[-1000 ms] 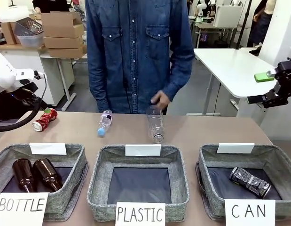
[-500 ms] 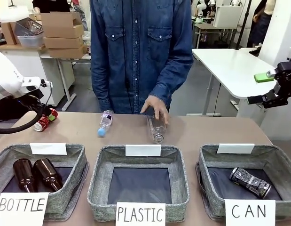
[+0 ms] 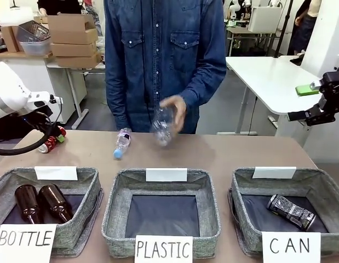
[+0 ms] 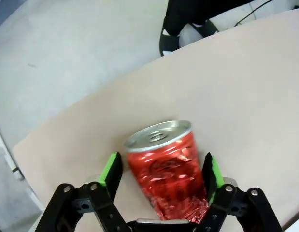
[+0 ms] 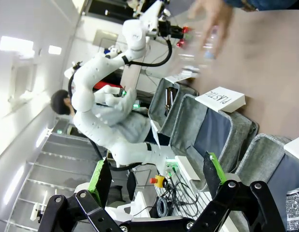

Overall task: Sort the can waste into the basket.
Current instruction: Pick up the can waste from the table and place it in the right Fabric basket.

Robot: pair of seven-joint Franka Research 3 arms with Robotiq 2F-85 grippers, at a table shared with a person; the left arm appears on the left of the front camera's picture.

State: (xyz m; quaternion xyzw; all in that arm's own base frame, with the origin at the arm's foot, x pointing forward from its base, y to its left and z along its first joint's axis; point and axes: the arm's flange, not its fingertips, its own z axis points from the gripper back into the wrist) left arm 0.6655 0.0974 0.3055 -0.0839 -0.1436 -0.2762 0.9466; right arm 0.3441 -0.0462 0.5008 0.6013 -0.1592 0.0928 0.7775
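The red crushed can lies on the table's far left corner with its silver end up, between the two green pads of my partly shut left gripper. Both pads sit close beside it. From the front, that left gripper covers part of the red can. The dark patterned can lies inside the grey basket marked "CAN" at the front right. My right gripper hangs high off the table's right side; the right gripper is open and holds nothing.
A person's hand holds a clear plastic bottle in the air above the table's far middle. A small bottle with a blue cap lies on the table. The "PLASTIC" basket stands in the middle; the "BOTTLE" basket holds two brown bottles.
The person has lifted the clear bottle off the table. My left arm has moved further right and down over the red can. The right arm has stayed still.
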